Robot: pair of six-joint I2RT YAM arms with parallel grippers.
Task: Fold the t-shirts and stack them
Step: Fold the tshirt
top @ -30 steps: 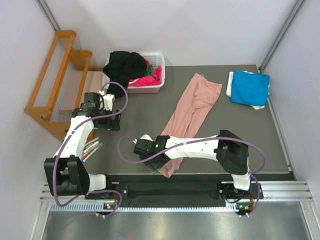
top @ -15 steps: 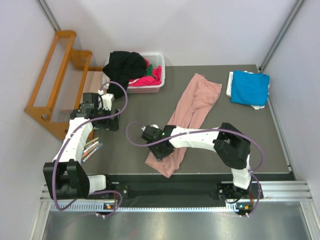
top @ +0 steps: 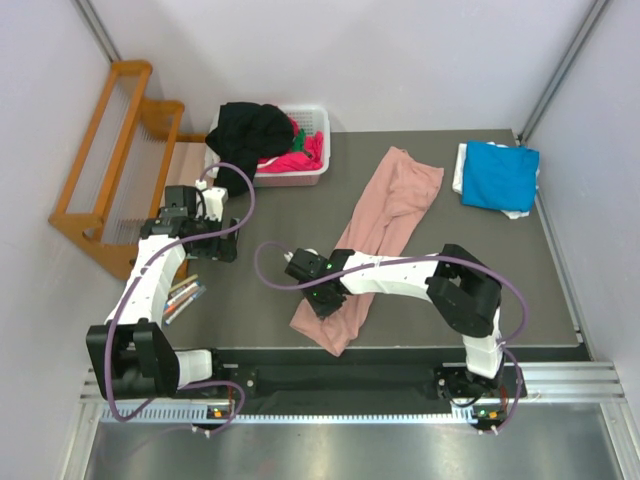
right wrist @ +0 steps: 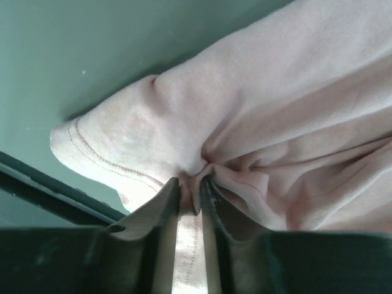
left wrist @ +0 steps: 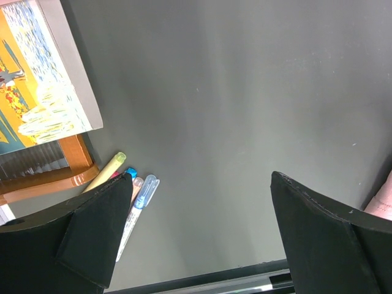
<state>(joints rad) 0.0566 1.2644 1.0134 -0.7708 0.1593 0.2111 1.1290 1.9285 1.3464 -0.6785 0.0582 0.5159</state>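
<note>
Your right gripper (right wrist: pixel 188 184) pinches a puckered fold at the seven-o'clock end of the rumpled salmon-pink t-shirt (top: pixel 388 212); left gripper (left wrist: pixel 201 180) gapes wide.

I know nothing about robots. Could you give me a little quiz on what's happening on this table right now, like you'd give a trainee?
1. True or false: the right arm's fingers pinch a fold of the pink t-shirt.
2. On the table, the blue t-shirt lies at: A the near left corner; B the far right corner; C the centre.
3. Fill in: the left arm's fingers stand ___, holding nothing.
Key: 1 true; 2 B; 3 open.
</note>
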